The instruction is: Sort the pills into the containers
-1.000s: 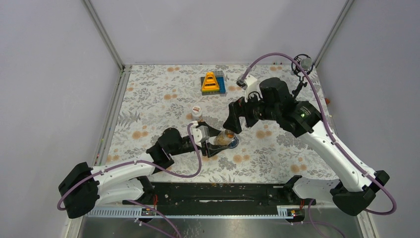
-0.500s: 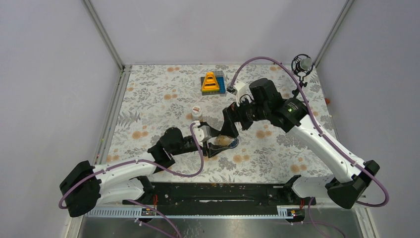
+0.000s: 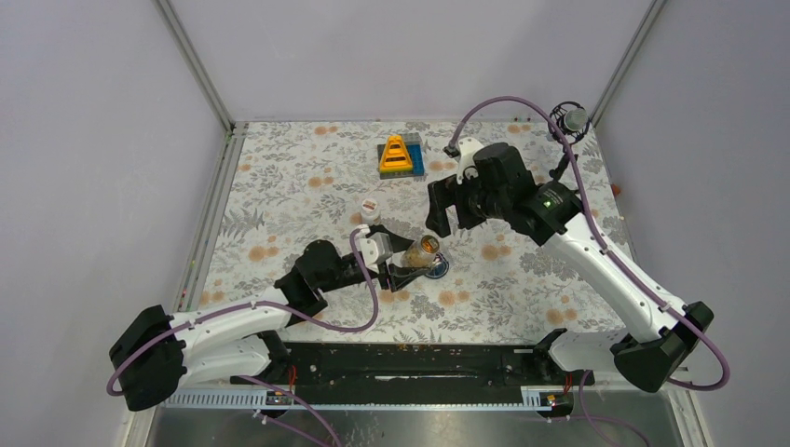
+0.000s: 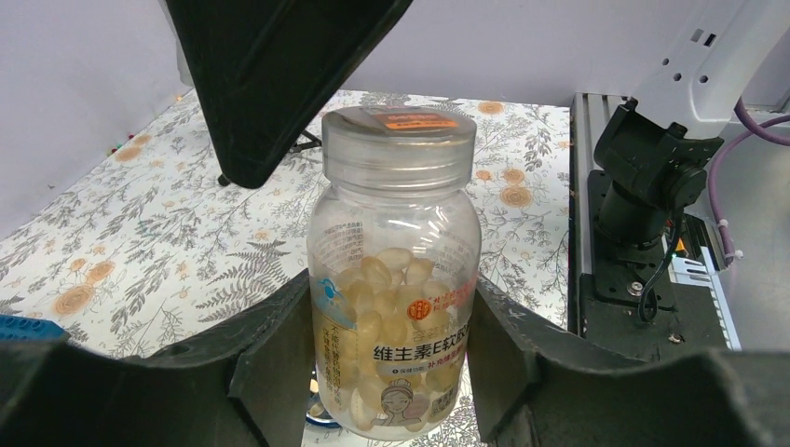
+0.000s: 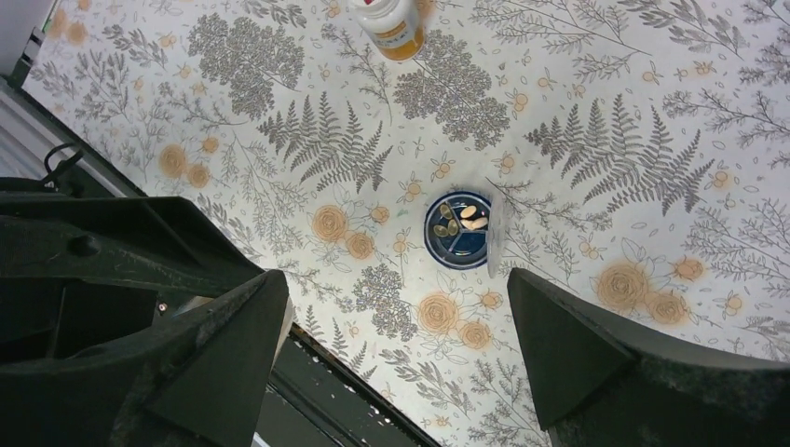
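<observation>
step: likely uncapping, cap (image 4: pixel 399 140) on | left gripper (image 4: pixel 391 372) clenched on pill bottle (image 4: pixel 396 279), held between its fingers near blue dish (image 5: pixel 428 233), which holds a few pills (image 5: pixel 470 222) | right gripper (image 3: pixel 438 219) spread wide, empty, beyond the cap | next: probably right fingers square over cap, left steady | change: right gripper has backed off the cap.

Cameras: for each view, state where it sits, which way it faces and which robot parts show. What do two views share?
Top external: above and behind the bases, facing down at the table; both arms show.
Left wrist: on the left arm, facing the pill bottle clamped in the left gripper, which shows.
Right wrist: on the right arm, facing down at the blue dish; the open right gripper shows.
Shared: top external and right wrist both show the blue dish.
</observation>
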Robot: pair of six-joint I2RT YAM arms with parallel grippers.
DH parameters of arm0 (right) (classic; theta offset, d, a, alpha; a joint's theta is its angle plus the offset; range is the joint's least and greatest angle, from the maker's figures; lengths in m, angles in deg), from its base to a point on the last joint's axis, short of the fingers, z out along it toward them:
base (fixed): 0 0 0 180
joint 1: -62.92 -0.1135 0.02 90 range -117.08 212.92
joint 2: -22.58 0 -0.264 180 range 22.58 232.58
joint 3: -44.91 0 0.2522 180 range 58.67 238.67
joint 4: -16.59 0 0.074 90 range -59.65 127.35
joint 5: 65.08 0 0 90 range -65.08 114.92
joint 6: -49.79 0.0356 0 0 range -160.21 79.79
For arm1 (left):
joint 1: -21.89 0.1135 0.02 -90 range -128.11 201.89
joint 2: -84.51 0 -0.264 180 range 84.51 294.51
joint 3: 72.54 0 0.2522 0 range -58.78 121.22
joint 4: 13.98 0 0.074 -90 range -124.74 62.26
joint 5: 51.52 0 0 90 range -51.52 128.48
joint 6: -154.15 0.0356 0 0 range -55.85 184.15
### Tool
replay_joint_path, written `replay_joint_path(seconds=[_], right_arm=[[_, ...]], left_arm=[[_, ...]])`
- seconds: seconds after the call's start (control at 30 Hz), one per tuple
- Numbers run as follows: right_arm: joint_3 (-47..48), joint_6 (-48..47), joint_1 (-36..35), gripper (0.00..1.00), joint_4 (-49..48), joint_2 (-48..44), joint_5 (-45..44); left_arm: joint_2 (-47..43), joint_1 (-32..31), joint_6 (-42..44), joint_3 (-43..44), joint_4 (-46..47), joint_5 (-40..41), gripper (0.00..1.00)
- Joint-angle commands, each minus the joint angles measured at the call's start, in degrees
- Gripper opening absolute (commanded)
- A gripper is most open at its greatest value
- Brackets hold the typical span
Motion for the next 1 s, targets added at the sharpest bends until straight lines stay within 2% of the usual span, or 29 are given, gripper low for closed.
replay_joint_path(seconds=[0.0, 0.17, 0.37, 0.47, 0.6, 0.67, 0.87, 0.97], right_arm=[[0.3, 2.8, 1.6, 0.96, -0.8, -3.2, 0.5], [-3.2, 2.7, 6.7, 0.98, -6.0, -7.2, 19.5], [-6.1, -5.7, 6.8, 0.96, -6.4, -7.9, 35.9], [-6.4, -8.3, 6.6, 0.91, -5.4, -8.0, 36.3], [-4.4, -10.0, 5.0, 0.77, -1.9, -6.7, 29.3], [-3.7, -11.8, 4.6, 0.75, -1.0, -6.2, 27.6], [-5.2, -12.0, 3.8, 0.89, -3.3, -7.5, 29.2], [-6.0, -12.3, 3.5, 0.9, -3.9, -7.9, 29.5]], left_arm=[[-0.9, 0.0, 0.1, 0.6, 4.5, 1.5, 0.0], [-0.4, 0.0, 0.1, 1.3, 4.1, 1.1, 0.0], [1.1, 0.0, 0.7, 3.3, 2.4, -1.2, 0.0], [1.7, 0.0, 1.0, 4.3, 1.2, -2.3, 0.0], [2.4, 0.0, 1.3, 5.3, 0.7, -3.2, 0.0], [2.6, 0.0, 1.5, 5.5, 0.5, -3.2, 0.0], [3.0, 0.0, 2.1, 6.1, -0.5, -3.1, 0.0], [3.1, 0.0, 2.2, 6.3, -0.7, -3.0, 0.0]])
